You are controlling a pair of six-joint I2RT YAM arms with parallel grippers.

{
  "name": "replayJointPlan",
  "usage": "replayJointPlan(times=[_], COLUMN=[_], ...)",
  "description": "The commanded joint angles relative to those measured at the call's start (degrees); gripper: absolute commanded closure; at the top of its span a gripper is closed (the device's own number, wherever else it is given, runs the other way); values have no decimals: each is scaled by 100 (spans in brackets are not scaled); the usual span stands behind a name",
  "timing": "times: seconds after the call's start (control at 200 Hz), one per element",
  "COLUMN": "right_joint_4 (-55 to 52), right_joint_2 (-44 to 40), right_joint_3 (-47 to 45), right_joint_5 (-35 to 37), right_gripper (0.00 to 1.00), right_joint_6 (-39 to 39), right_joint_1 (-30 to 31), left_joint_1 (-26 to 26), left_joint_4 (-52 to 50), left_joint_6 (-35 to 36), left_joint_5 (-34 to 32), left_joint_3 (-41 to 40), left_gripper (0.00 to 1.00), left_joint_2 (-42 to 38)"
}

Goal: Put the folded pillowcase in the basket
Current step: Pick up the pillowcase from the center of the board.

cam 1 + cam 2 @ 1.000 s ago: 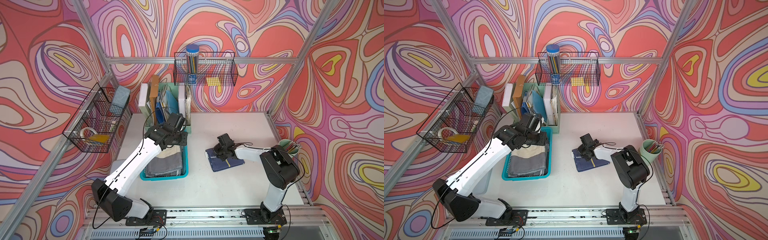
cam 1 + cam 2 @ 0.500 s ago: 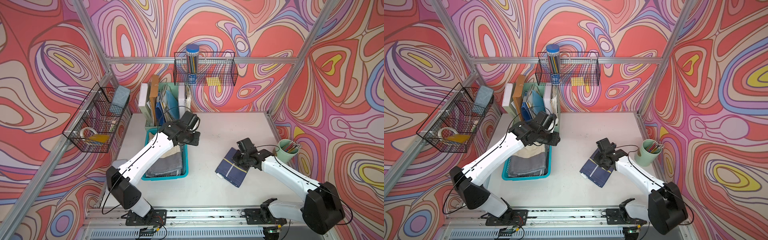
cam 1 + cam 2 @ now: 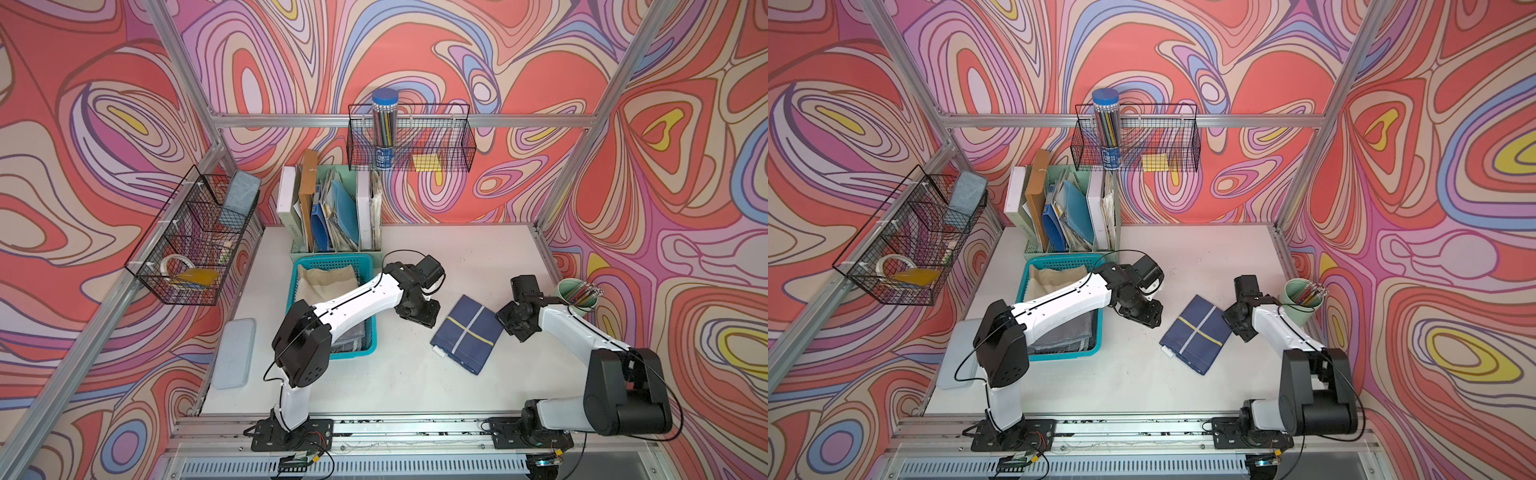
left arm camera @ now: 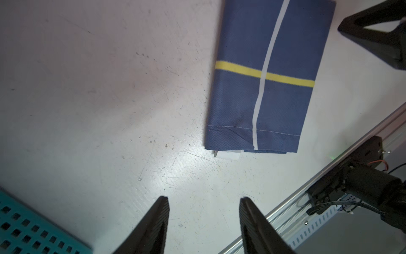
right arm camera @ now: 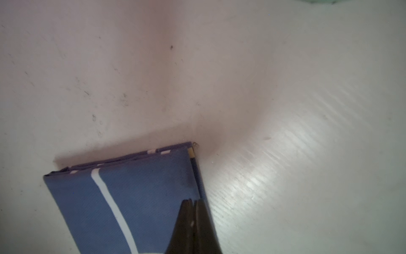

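Folded pillowcase [image 3: 465,332] | turned by clenched right end effector [image 5: 192,203] | released, empty left end effector [image 4: 204,199] brought over from basket [image 3: 328,262] | not lifted yet

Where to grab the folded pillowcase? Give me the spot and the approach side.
Take the folded pillowcase at the middle of its long edge facing the basket, coming in low from that side with the open left hand. It lies flat, so only edges offer a pinch; that edge looks like a clean fold, likely keeping layers together.
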Motion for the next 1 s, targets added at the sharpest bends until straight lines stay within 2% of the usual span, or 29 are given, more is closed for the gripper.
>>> replayJointPlan(times=[0.0, 0.13, 0.31, 0.446, 0.566, 0.821, 0.921, 0.996], right_joint_4=[414, 657, 969, 916, 941, 1105, 1110, 1091], right_joint_2=[266, 696, 1217, 1299, 1281, 1310, 1286, 1260], right_joint_3=[-137, -70, 192, 349, 327, 233, 228, 227], right_joint_5=[-242, -378, -568, -603, -667, -929, -964, -948], right_gripper=[100, 100, 100, 100, 100, 100, 100, 100], right_joint_6=[-303, -564, -800, -883, -963, -850, -835, -829], right_joint_1=[-9, -14, 17, 26, 55, 84, 94, 96], left_joint_1=[-49, -49, -36, -15, 18, 106, 80, 34], left_joint_4=[283, 476, 1373, 1689, 2454, 3315, 3571, 3789], left_joint_6=[-167, -270, -457, -711, -1022, -1695, -1949, -2033], left_joint_5=[250, 377, 492, 877, 965, 1694, 2008, 2031], left_joint_3=[-143, -359, -986, -1058, -1479, -1922, -2072, -2242], left_gripper=[39, 36, 33, 33, 33, 44, 54, 57], left_joint_2=[163, 388, 457, 646, 497, 724, 762, 642])
